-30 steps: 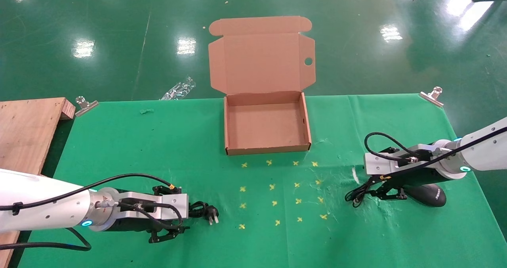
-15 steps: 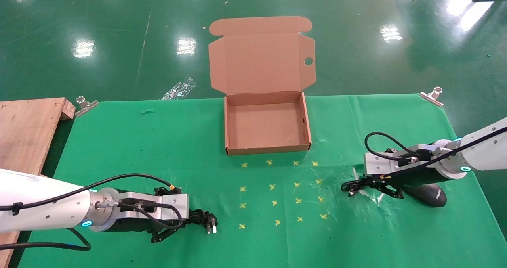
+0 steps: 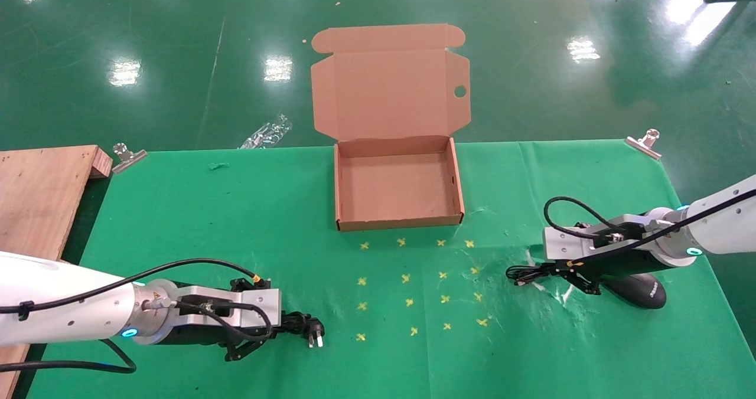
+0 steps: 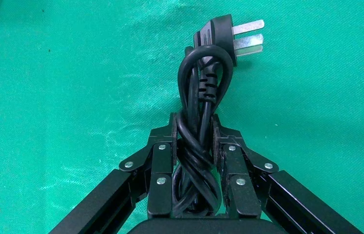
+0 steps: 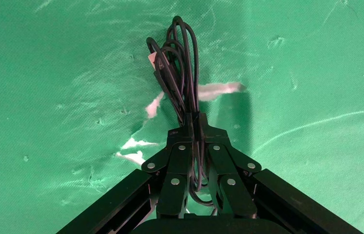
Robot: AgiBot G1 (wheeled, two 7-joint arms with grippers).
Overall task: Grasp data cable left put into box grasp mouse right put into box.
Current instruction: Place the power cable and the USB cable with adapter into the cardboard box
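Left gripper [image 3: 260,334]: near left, clamped on the one data cable [image 3: 298,323], its three-pronged plug [image 4: 228,36] pointing to the near side.
Right gripper [image 3: 555,276]: right side, pinched on the thin cord [image 5: 177,68] of the one mouse [image 3: 641,290] lying beneath the arm.
Box [image 3: 398,222]: one, far centre, lid open, nothing inside.
Table [image 3: 236,210]: green cloth, yellow crosses.

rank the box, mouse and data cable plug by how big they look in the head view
1. box, by far the largest
2. mouse, partly hidden under the right end effector
3. data cable plug, past the left end effector
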